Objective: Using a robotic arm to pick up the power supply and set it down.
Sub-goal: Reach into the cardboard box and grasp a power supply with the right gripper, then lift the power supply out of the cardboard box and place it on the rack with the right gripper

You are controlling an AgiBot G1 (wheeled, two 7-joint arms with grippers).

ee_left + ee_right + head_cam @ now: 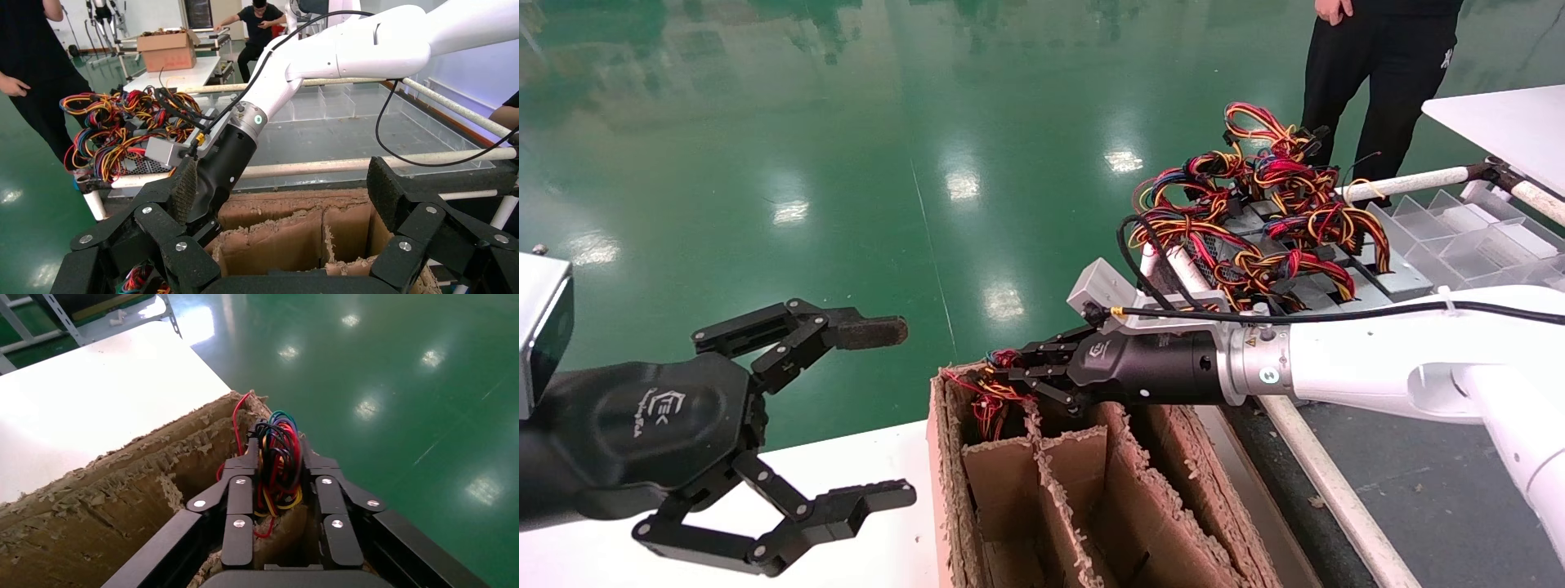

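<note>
Head view: right gripper (pixel 1009 377) on the white arm (pixel 1401 359) reaches into the far-left slot of the torn cardboard box (pixel 1091 490), fingers closed on the power supply's wires (pixel 989 400); left gripper (pixel 878 408) hangs wide open over the white table (pixel 862 563); heap of other power supplies (pixel 1254 220) behind. Left wrist view: open fingers (pixel 183 190) frame the box (pixel 287 233). Right wrist view: fingers (pixel 238 508) pinch the wire bundle (pixel 278 459); the supply's grey body is hidden in the slot.

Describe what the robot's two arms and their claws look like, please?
The right arm is a white tube ending in a silver ring and a black cylinder; a black cable runs along it, and a small grey box sits on top. Its right gripper is black, with linked fingers and a white logo. The left gripper is also black, with a white logo and one brownish fingertip pad.
</note>
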